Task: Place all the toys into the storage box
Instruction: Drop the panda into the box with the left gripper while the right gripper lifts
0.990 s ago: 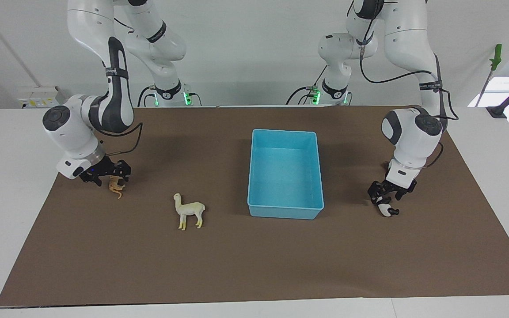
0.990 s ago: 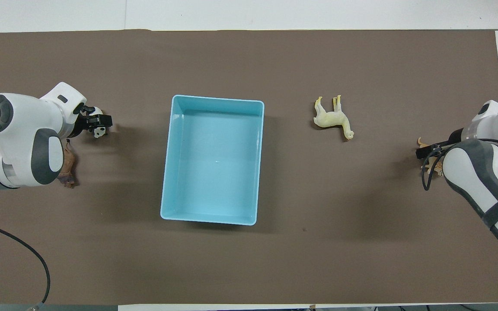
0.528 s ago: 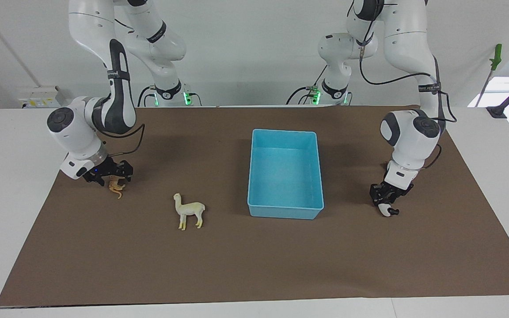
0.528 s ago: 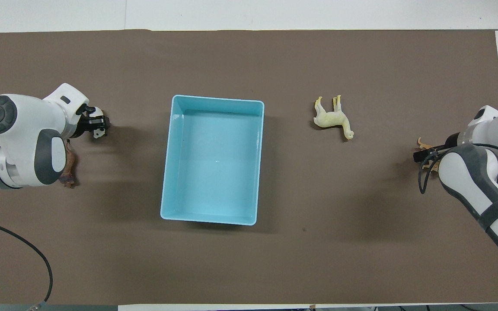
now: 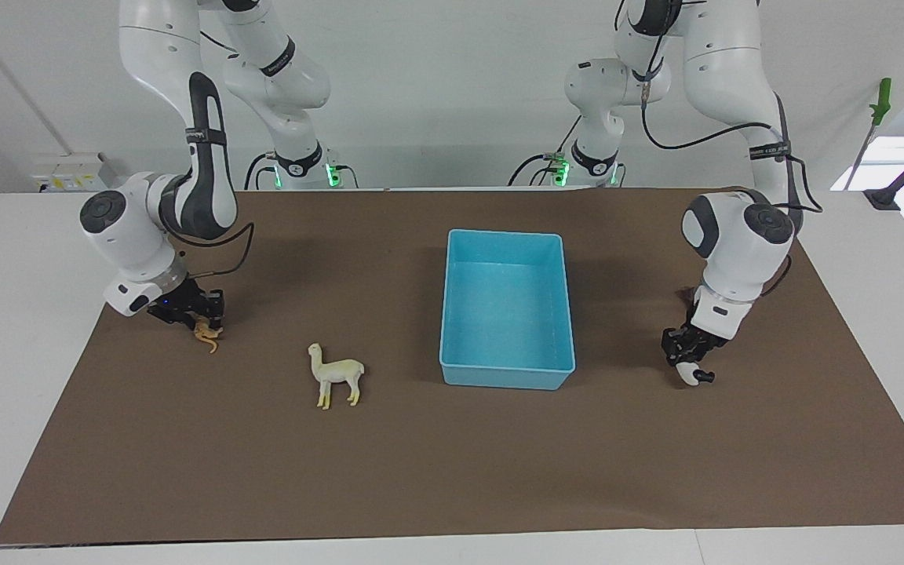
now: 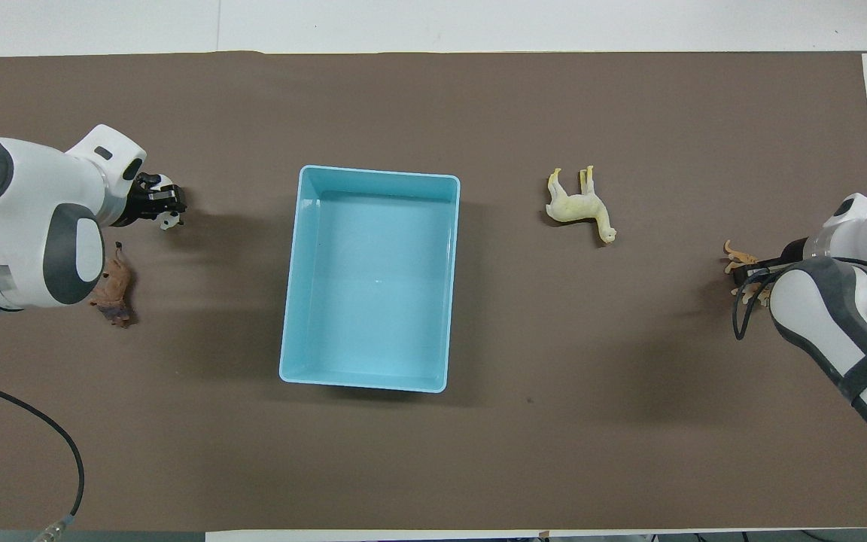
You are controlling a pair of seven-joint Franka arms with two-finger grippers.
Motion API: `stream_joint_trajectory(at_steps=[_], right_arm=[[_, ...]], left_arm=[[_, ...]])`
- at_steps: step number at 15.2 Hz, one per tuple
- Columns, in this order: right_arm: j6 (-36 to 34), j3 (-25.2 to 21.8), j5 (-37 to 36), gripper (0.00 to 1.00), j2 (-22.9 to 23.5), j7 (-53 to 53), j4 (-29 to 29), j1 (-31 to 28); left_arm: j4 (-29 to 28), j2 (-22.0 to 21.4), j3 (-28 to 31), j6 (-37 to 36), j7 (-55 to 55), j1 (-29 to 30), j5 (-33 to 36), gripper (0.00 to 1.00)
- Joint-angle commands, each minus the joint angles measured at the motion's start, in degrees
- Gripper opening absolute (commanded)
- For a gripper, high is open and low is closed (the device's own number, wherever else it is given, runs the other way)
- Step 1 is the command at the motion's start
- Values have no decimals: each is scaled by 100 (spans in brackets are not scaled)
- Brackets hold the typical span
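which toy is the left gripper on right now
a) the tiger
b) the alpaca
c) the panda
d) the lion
c) the left gripper is shut on the black-and-white panda at the left arm's end of the table, while the right gripper is at the tiger.

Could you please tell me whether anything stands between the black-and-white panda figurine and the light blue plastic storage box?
Nothing visible does. The black-and-white panda figurine sits in the left pincer, and only bare brown mat lies between it and the light blue plastic storage box.
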Motion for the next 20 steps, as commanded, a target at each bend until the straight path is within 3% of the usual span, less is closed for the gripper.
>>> stream_joint_trajectory(at_steps=[1, 5, 9, 10, 11, 12, 15, 18, 20], right_arm=[[39, 64, 138, 0, -73, -144, 61, -169], [-696, 73, 147, 0, -161, -65, 692, -100], [-1831, 204, 709, 0, -161, 398, 1782, 76], [-2068, 205, 666, 0, -135, 662, 2098, 190], [-2331, 196, 622, 0, -74, 934, 2466, 321], [-2552, 196, 587, 0, 58, 1224, 2844, 462], [-3089, 196, 473, 0, 427, 2358, 3804, 936], [-2932, 187, 437, 0, 437, 3534, 3744, 1647], [-2662, 204, 463, 0, 446, 4560, 3692, 2209]], left_arm=[[793, -194, -26, -1178, -1020, -482, -83, 16], [1374, -274, -132, -1656, -2776, -1386, -321, 16], [736, -519, -132, -1332, -3695, -2275, -321, 22], [324, -694, -132, -1139, -3696, -2381, -312, 35], [16, -800, -132, -894, -3687, -2478, -312, 62], [-170, -871, -132, -735, -3696, -2557, -312, 100], [-84, -915, -123, -882, -3687, -2558, -312, 100], [-49, -1309, -62, -1320, -3512, -2270, -242, 100], [-49, -1416, -70, -1619, -2542, -1621, -233, 100]])
